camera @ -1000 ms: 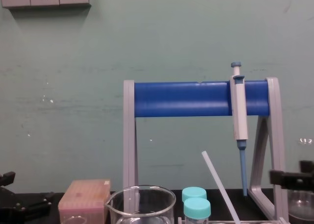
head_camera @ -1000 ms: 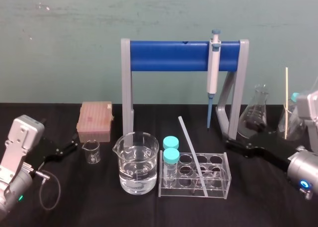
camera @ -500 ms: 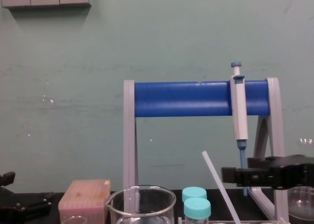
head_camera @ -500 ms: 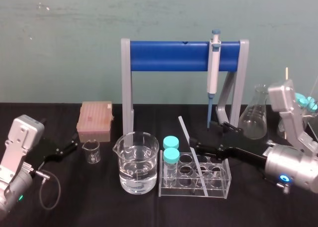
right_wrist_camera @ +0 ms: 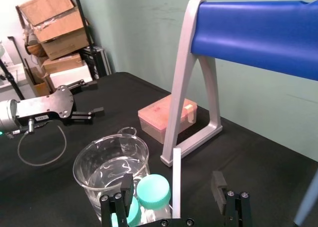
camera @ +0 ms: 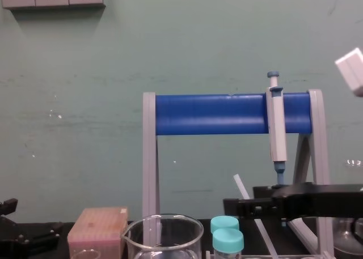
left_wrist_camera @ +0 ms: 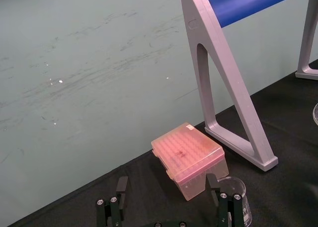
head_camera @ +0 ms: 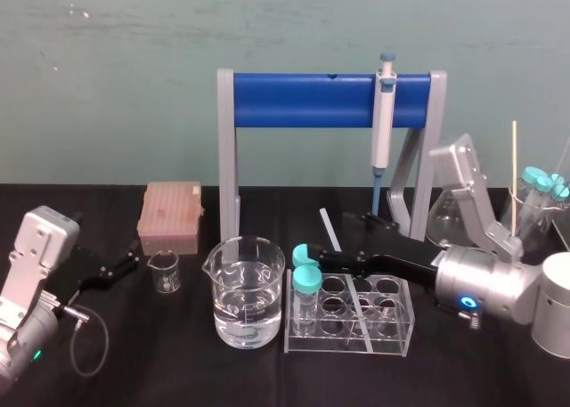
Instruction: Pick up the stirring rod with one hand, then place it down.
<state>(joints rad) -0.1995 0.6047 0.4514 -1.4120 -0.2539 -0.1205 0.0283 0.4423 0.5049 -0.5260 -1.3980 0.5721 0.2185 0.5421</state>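
Observation:
The stirring rod (head_camera: pixel 329 227), a whitish translucent stick, leans tilted in the clear test tube rack (head_camera: pixel 401 320), its top pointing back and left. My right gripper (head_camera: pixel 346 242) is level with the rod's upper part, its black fingers open on either side of it. In the right wrist view the rod (right_wrist_camera: pixel 176 180) stands in the middle of the right gripper (right_wrist_camera: pixel 172 183), touching neither finger. The chest view shows the rod (camera: pixel 240 186) crossed by the right gripper (camera: pixel 248 201). My left gripper (head_camera: pixel 130 261) rests open at the table's left, near the small beaker (head_camera: pixel 164 272).
A water beaker (head_camera: pixel 248 291) and two teal-capped tubes (head_camera: pixel 307 280) stand just left of the rod. Behind is the blue-barred stand (head_camera: pixel 303 100) with the hanging pipette (head_camera: pixel 383 113). A pink tip box (head_camera: pixel 171 215) sits at the back left, a flask (head_camera: pixel 445 213) behind my right arm.
My right arm has swung in from the table's right side towards the left, bringing its open gripper around the rod. The rod and the left arm have not moved.

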